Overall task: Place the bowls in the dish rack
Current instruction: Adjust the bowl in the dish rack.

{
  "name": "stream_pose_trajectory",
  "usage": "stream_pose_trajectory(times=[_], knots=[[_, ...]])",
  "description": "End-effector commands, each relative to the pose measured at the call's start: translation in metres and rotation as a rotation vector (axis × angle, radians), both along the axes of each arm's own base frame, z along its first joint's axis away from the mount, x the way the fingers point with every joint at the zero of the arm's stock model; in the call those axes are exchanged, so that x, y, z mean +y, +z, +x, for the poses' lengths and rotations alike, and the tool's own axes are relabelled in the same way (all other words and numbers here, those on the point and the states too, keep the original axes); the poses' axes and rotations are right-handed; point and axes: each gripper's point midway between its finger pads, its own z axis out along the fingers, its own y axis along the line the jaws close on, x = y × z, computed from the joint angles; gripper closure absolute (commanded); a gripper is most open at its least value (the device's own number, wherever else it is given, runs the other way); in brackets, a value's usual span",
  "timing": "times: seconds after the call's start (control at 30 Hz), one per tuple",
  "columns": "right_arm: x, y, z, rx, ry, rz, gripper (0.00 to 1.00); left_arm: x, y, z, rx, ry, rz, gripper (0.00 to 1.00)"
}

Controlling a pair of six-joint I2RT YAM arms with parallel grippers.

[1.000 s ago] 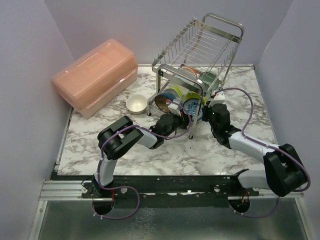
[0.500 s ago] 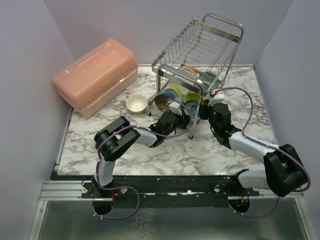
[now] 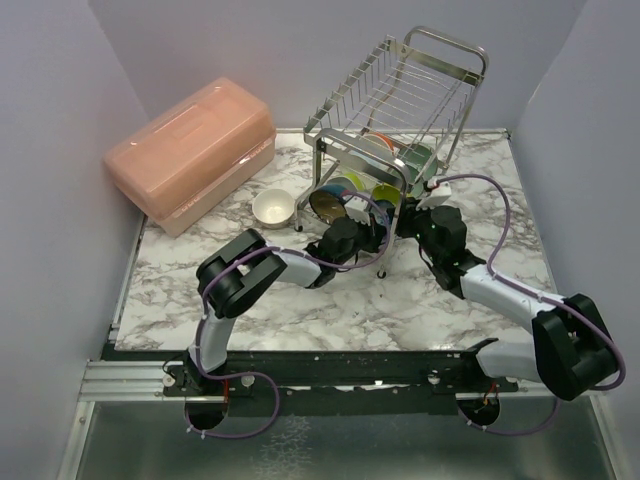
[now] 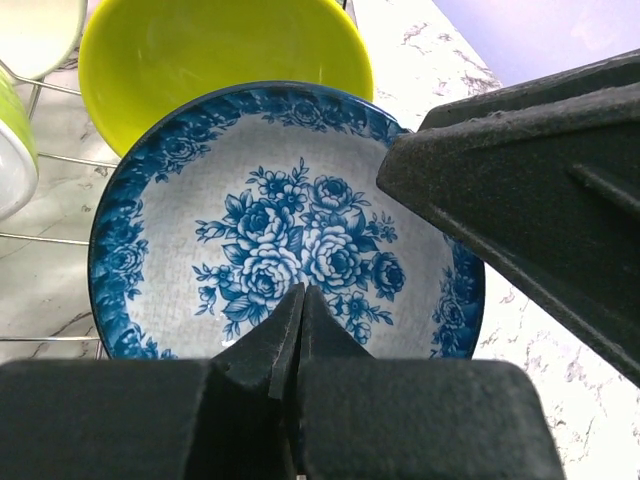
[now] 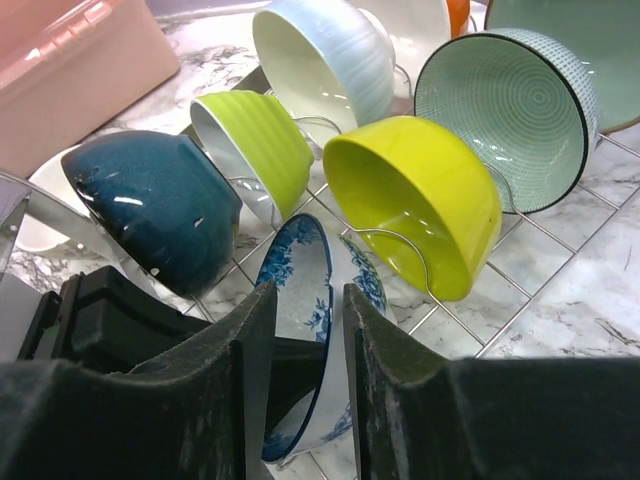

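Note:
A blue-and-white patterned bowl stands on edge on the lower shelf of the steel dish rack. My right gripper is open, one finger on each side of that bowl's rim with a small gap showing. My left gripper is shut on nothing, its tip right at the flowered inside of the bowl. In the same shelf sit a lime-yellow bowl, a ribbed lime bowl, a teal bowl, a mint green bowl and a pale blue bowl. A cream bowl stands on the table.
The pink lidded box lies at the back left, close to the cream bowl. Both arms meet at the rack's front lower corner, where chrome legs and shelf wires crowd the grippers. The rack's upper shelf holds nothing.
My right gripper's jaws have opened off the blue-and-white bowl's rim. My left gripper has pushed slightly forward toward the rack, staying shut.

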Motion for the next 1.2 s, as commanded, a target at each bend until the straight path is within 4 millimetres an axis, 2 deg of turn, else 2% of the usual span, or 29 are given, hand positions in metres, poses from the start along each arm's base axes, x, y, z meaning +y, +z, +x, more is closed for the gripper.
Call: stream_pose_trajectory(times=[0.0, 0.03, 0.2, 0.27, 0.33, 0.53, 0.73, 0.87, 1.17], knots=[[-0.003, 0.002, -0.003, 0.043, -0.038, 0.024, 0.59, 0.021, -0.046, -0.016, 0.091, -0.022, 0.161, 1.00], [-0.008, 0.000, -0.003, 0.051, -0.064, 0.023, 0.56, 0.022, -0.040, -0.017, 0.080, -0.027, 0.154, 0.97], [-0.023, -0.011, -0.005, 0.119, -0.170, 0.055, 0.39, 0.015, -0.005, -0.025, 0.072, -0.071, 0.062, 0.66], [-0.027, -0.013, -0.007, 0.142, -0.205, 0.087, 0.35, 0.014, 0.005, -0.027, 0.080, -0.072, 0.020, 0.58], [-0.027, -0.012, -0.010, 0.150, -0.202, 0.129, 0.34, 0.014, 0.013, -0.029, 0.080, -0.072, -0.013, 0.53], [-0.030, -0.008, -0.015, 0.189, -0.209, 0.282, 0.29, 0.008, 0.024, -0.035, 0.090, -0.111, -0.081, 0.48], [-0.038, -0.008, -0.018, 0.266, -0.142, 0.480, 0.30, -0.005, 0.041, -0.043, 0.065, -0.202, -0.123, 0.33], [-0.038, -0.004, -0.017, 0.281, -0.074, 0.564, 0.33, -0.012, 0.049, -0.044, 0.072, -0.234, -0.153, 0.32], [-0.017, -0.007, -0.011, 0.355, 0.041, 0.618, 0.43, -0.026, 0.058, -0.048, 0.113, -0.291, -0.206, 0.29]])
